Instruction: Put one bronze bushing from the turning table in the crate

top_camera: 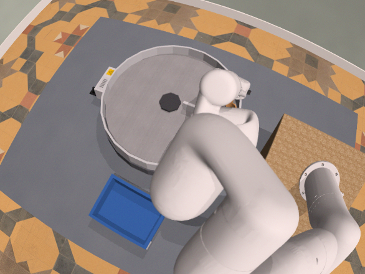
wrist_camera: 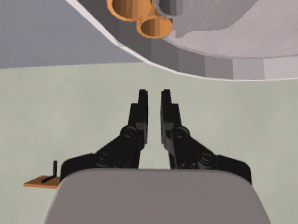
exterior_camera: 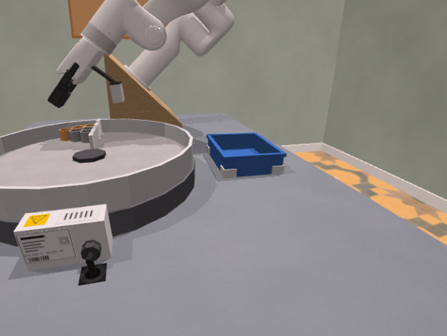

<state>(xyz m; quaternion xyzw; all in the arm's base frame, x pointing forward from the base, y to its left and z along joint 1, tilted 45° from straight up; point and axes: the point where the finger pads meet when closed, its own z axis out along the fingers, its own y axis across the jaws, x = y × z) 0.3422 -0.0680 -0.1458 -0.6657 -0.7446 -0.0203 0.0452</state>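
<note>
Three bronze bushings (wrist_camera: 137, 15), smooth hollow cylinders, sit on the round grey turning table (wrist_camera: 220, 40); black fingers nearly together, empty.

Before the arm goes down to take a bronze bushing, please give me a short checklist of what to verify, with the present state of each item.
1. Hand holds nothing: ok, fingers nearly together with only a narrow bare gap.
2. Hand wide enough to go around a bushing: not ok, it must open first.
3. Bronze bushings on the turning table: ok, they sit near its rim beside grey bushings.
4. Hand above the bushings: ok, it hangs tilted above them, apart.
5. Crate free to receive: ok, nothing seen inside.
6. Table turning or stopped: cannot tell.
</note>
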